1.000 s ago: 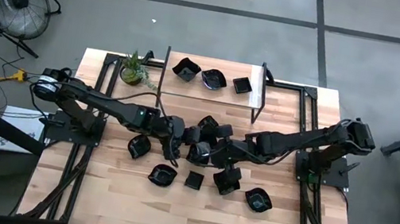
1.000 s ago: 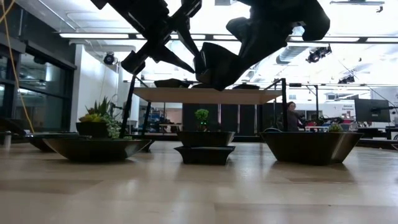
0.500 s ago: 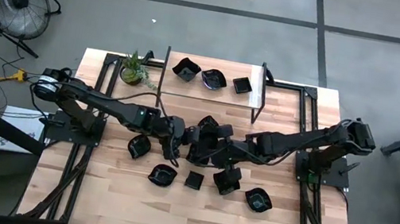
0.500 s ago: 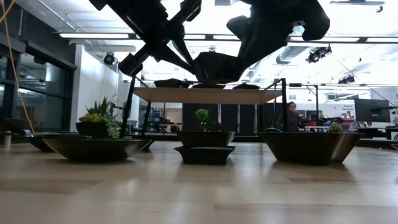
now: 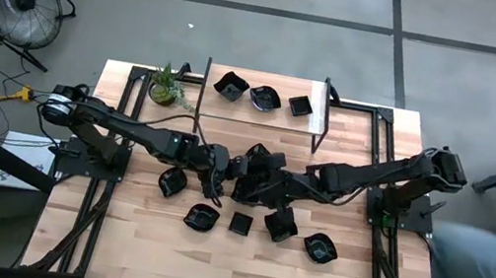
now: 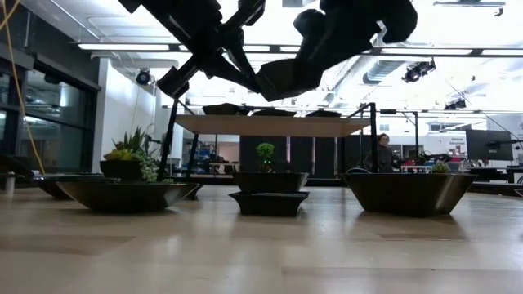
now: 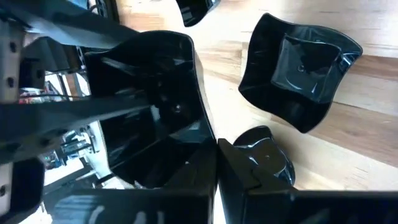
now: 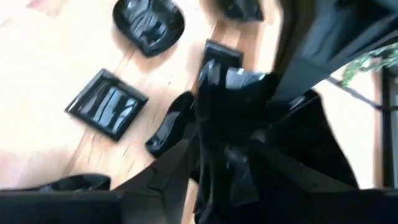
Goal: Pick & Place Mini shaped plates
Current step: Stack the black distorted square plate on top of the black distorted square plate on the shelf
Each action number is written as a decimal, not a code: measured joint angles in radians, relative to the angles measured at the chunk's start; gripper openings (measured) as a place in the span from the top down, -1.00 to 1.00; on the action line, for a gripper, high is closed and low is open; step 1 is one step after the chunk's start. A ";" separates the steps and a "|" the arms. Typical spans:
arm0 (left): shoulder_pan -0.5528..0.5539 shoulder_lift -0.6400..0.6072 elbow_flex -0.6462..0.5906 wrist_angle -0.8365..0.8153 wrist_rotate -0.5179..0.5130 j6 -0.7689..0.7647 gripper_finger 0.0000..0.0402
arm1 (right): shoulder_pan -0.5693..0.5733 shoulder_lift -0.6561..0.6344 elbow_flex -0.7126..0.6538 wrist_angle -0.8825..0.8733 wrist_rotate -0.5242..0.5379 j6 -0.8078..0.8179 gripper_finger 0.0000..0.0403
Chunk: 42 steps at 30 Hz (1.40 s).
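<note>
A glossy black mini shaped plate [image 5: 250, 177] hangs above the table's middle between both arms. My left gripper [image 5: 228, 170] is shut on it and reaches in from the left. My right gripper [image 5: 267, 188] stands open on the plate's right side, its fingers either side of the plate [image 8: 227, 124]; whether they touch it, I cannot tell. Several more plates lie flat on the wooden table below, among them a wavy one [image 7: 298, 68] and a square one [image 8: 106, 102]. Three plates [image 5: 265, 97] sit on the raised shelf at the back. My left gripper pinches the plate's side wall at its rim [image 7: 208, 140] between its two fingers. The fingers slant down from the table's left. The plate [image 6: 286, 77] hangs tilted, lifted clear of the table and of the plates below.
A small green potted plant [image 5: 166, 86] stands at the back left beside the shelf's frame [image 5: 321, 121]. Loose plates [image 5: 202, 217] [image 5: 319, 247] lie spread under and in front of both grippers. Bare wood stretches along the near edge [image 5: 226, 275].
My left gripper has shut on the plate's rim. My right gripper, which held the plate a second ago, has opened and risen a little. The plate has stayed in the air, turning from steeply tipped to more level.
</note>
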 joint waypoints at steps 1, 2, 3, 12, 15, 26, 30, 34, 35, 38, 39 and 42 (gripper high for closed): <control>0.000 0.000 0.000 0.000 -0.002 -0.003 1.00 | 0.003 -0.006 0.000 0.000 0.011 0.000 0.17; 0.000 0.000 0.000 -0.002 -0.012 -0.006 1.00 | 0.005 -0.015 0.000 0.004 0.028 0.000 0.14; 0.000 0.000 0.001 -0.004 -0.022 -0.011 1.00 | 0.010 -0.028 0.000 0.005 0.047 0.000 0.12; 0.000 -0.024 0.001 -0.030 -0.231 -0.114 1.00 | 0.070 -0.180 0.000 -0.020 0.362 0.090 0.11; 0.000 -0.048 0.001 -0.044 -0.302 -0.150 1.00 | 0.079 -0.221 0.000 -0.030 0.421 0.121 0.11; 0.012 -0.242 0.001 -0.150 -0.520 -0.277 1.00 | 0.063 -0.262 0.000 -0.150 0.423 0.249 0.11; 0.077 -0.314 0.001 -0.167 -0.519 -0.365 1.00 | 0.063 -0.261 0.000 -0.160 0.418 0.258 0.11; 0.191 -0.358 0.000 -0.180 -0.468 -0.414 1.00 | 0.063 -0.261 0.000 -0.164 0.415 0.274 0.11; 0.220 -0.363 0.001 -0.178 -0.438 -0.410 1.00 | 0.063 -0.261 0.000 -0.168 0.415 0.275 0.11; 0.308 -0.369 0.003 -0.195 -0.333 -0.402 1.00 | 0.063 -0.261 0.000 -0.174 0.414 0.277 0.12; 0.336 -0.368 0.012 -0.211 -0.291 -0.401 1.00 | 0.063 -0.261 0.000 -0.179 0.414 0.280 0.12; 0.416 -0.353 0.045 -0.264 -0.193 -0.388 1.00 | 0.063 -0.261 0.000 -0.187 0.414 0.283 0.12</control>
